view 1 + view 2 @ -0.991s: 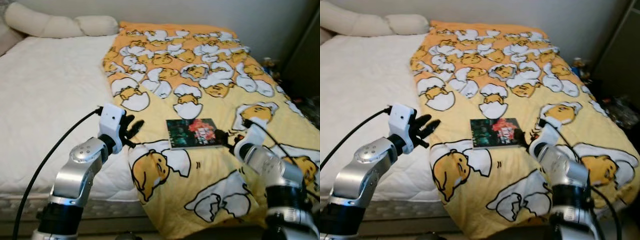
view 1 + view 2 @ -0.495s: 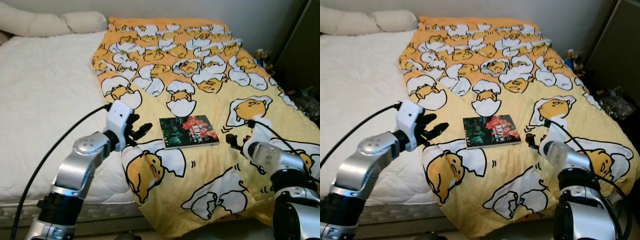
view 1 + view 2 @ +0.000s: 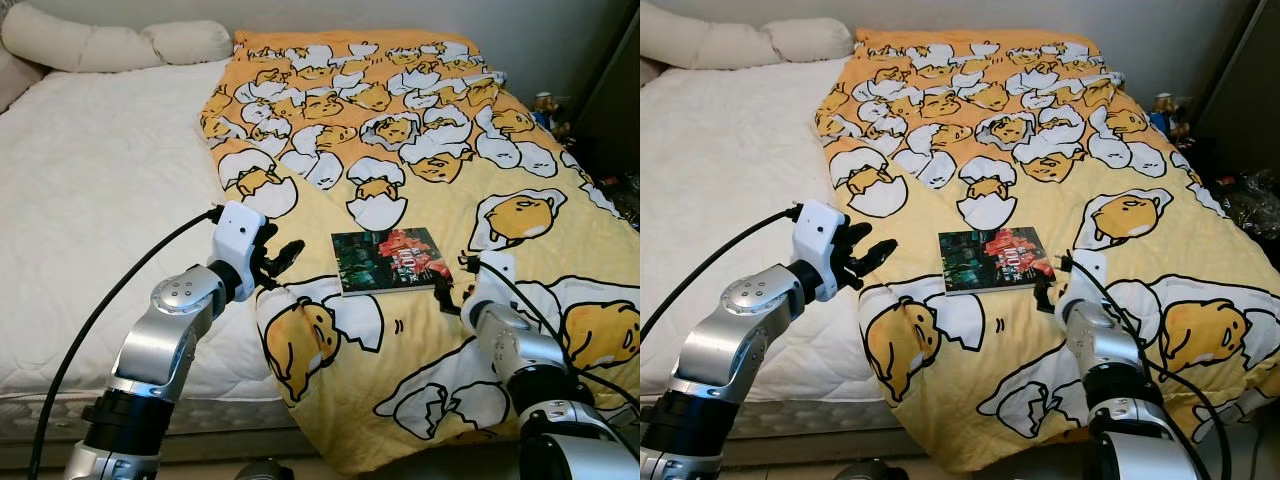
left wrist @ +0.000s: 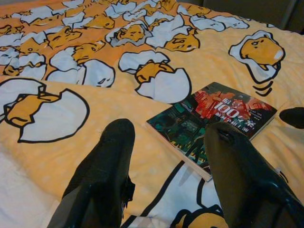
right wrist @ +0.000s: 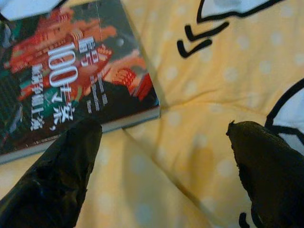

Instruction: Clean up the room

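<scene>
Nearest, the right gripper (image 5: 161,175) hangs spread wide and empty just off the near right corner of the book (image 3: 390,261). The left gripper (image 4: 166,185), also open and empty, sits to the book's left. The book lies flat on the yellow blanket (image 3: 420,190). Picking it up looks like the step in hand; next, fingers must straddle its edge.

You see a book (image 3: 995,260) lying flat on the yellow egg blanket (image 3: 1090,180) on the bed (image 3: 720,180); the left gripper (image 3: 872,255) and right gripper (image 3: 1048,291) sit on either side of it.
</scene>
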Available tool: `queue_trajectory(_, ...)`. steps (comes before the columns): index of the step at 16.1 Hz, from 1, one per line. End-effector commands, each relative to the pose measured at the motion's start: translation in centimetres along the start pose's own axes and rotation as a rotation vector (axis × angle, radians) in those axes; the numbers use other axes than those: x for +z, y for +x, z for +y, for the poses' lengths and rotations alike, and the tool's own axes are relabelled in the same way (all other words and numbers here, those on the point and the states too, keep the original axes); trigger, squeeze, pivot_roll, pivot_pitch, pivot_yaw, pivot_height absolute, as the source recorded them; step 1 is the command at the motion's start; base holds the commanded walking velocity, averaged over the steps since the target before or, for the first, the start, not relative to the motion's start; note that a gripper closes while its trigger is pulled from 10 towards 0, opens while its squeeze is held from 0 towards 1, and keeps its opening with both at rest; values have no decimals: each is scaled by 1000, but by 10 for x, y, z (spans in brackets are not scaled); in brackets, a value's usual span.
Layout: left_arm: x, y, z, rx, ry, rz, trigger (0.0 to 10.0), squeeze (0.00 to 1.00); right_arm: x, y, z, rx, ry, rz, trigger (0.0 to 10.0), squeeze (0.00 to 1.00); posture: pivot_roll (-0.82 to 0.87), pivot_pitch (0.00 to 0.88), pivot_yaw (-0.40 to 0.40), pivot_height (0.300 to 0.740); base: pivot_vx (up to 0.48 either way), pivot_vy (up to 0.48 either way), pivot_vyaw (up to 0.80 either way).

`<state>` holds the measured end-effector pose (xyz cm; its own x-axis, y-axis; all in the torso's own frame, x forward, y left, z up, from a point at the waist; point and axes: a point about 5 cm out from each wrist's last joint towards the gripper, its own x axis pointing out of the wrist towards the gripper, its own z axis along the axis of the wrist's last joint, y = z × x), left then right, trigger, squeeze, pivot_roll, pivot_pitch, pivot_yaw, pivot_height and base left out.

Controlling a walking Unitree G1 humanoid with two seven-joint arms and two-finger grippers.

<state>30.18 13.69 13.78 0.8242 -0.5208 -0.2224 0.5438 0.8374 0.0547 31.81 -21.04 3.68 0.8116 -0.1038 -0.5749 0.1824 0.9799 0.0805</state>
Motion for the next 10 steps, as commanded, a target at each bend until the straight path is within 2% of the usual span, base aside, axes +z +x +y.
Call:
queue_trajectory(1, 3, 0, 1, 11, 10, -10, 10000, 0, 5, -1, -2, -8, 14, -29, 10000, 0, -24, 0, 73, 740, 0, 0, 0)
queue_trajectory(3, 2, -1, 2, 12, 19, -9, 10000, 0, 11, 0, -2, 22, 25, -44, 10000, 0, -18, 0, 67, 740, 0, 0, 0)
queue_trajectory(4, 2, -2, 3, 11, 26, -7, 10000, 0, 14, 0, -2, 36, 29, -48, 10000, 890, -12, 0, 63, 740, 0, 0, 0)
queue_trajectory(5, 2, -4, 4, 8, 37, -4, 10000, 0, 17, 1, -1, 54, 29, -50, 10000, 1000, -5, 0, 60, 740, 0, 0, 0)
queue_trajectory(8, 4, -7, 5, -16, 60, 5, 10000, 0, 22, 4, 1, 72, 11, -40, 10000, 1000, 11, 0, 58, 740, 0, 0, 0)
queue_trajectory(10, 8, -12, 3, -104, 92, 20, 10000, 0, 30, 6, -6, 71, -21, -33, 10000, 1000, 36, 0, 53, 740, 0, 0, 0)
